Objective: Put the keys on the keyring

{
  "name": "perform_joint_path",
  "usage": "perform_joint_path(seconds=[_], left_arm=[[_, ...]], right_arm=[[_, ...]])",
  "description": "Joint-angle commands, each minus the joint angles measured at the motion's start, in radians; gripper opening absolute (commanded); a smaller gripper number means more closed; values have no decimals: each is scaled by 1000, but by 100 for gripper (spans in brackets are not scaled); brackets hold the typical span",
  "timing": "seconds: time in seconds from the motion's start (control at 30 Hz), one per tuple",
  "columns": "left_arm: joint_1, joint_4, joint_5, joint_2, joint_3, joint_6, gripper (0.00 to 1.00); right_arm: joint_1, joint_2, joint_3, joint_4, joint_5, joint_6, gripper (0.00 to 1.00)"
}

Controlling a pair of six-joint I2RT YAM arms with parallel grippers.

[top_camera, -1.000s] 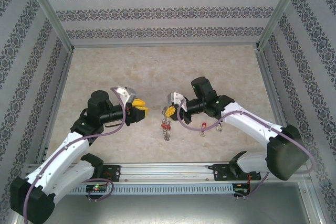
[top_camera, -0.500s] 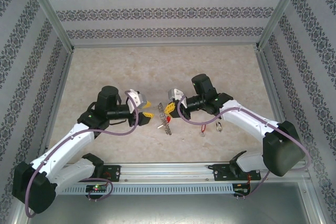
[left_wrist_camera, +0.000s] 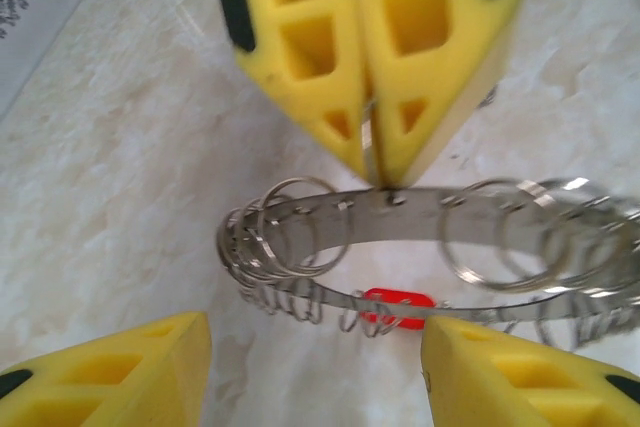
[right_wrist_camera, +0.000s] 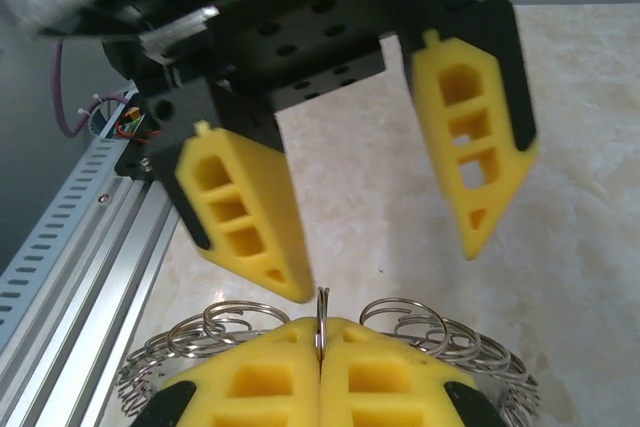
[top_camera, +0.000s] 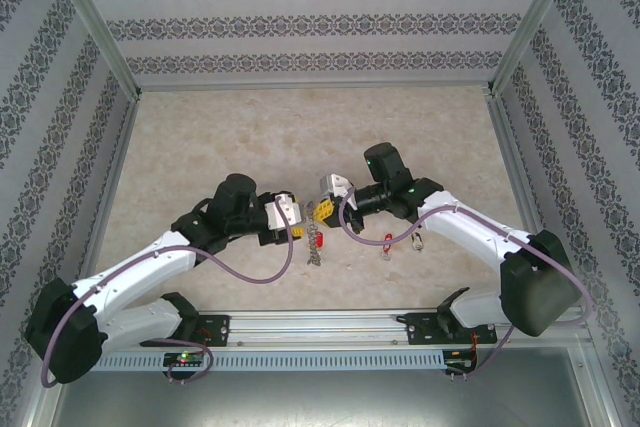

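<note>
The rail (top_camera: 330,325) runs along the near edge in the top view, and both arms reach in from it over the table (top_camera: 200,137). The left gripper (top_camera: 296,222) and the right gripper (top_camera: 322,209) meet almost tip to tip near the middle. The keyring (top_camera: 315,239) hangs between them, and from above it is just a thin silvery strip. A red-headed key (top_camera: 385,243) and a darker key (top_camera: 415,240) lie on the table just beside the right forearm, apart from the ring. Patterned walls (top_camera: 320,22) close off the far side.

The left wrist view makes the ring's shape plain. The left gripper's own yellow fingers (left_wrist_camera: 110,372) sit wide apart in the bottom corners, holding nothing. Just ahead, the ring lies across the gap as a flat metal band fringed with wire loops. A second red key (left_wrist_camera: 395,307) rests against the nearer band among the loops; whether it is threaded on cannot be told. Beyond it, the right gripper's fingers are pressed together on the farther band.

The right wrist view shows that clamp from the other side. Its own fingers (right_wrist_camera: 260,377) are shut on the thin metal edge, with loops fanning out to both sides. Past them the left gripper's two fingers stand spread, one on each side, above bare table.
</note>
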Motion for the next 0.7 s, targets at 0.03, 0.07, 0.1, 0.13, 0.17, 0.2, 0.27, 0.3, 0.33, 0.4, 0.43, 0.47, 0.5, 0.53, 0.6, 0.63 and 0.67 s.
perform_joint_path(seconds=[0.03, 0.07, 0.1, 0.13, 0.17, 0.2, 0.27, 0.3, 0.33, 0.4, 0.43, 0.47, 0.5, 0.53, 0.6, 0.63, 0.67], left_arm=[[-19, 50, -68, 40, 26, 110, 56], [-21, 45, -66, 49, 30, 118, 55], [-22, 41, -57, 58, 37, 124, 54], [-22, 39, -51, 64, 43, 127, 54], [-25, 40, -44, 66, 44, 129, 53], [-28, 51, -43, 66, 45, 125, 52], [-33, 79, -43, 59, 38, 111, 52], [-35, 96, -47, 51, 32, 100, 51], [-36, 122, -58, 44, 23, 85, 51], [-36, 165, -74, 27, 6, 62, 51], [-36, 188, -83, 17, -2, 45, 51], [-36, 206, -87, 12, -8, 33, 52], [-36, 224, -85, 9, -15, 23, 52], [-36, 223, -82, 10, -13, 21, 52], [-38, 217, -75, 17, -8, 19, 52], [-38, 215, -69, 22, -8, 22, 52], [-38, 208, -61, 27, -4, 26, 51]], right_arm=[[10, -1, 3, -1, -70, -31, 0], [10, -1, 5, -2, -71, -29, 0], [10, -2, 4, 1, -71, -29, 0], [9, -3, 4, 1, -69, -29, 0], [10, -3, 3, 2, -69, -29, 0], [9, -4, 3, 2, -67, -25, 0], [9, -6, 0, 3, -61, -27, 0], [10, -6, 0, 2, -60, -27, 0], [10, -6, -2, 3, -59, -26, 0], [10, -6, -2, 4, -57, -24, 0], [10, -6, -2, 2, -57, -24, 0], [10, -6, -3, 4, -57, -25, 0], [10, -5, -2, 6, -57, -22, 0], [10, -6, -2, 7, -59, -21, 0], [11, -6, 0, 12, -63, -20, 0], [12, -6, 0, 14, -64, -17, 0], [11, -6, 1, 15, -66, -15, 0]])
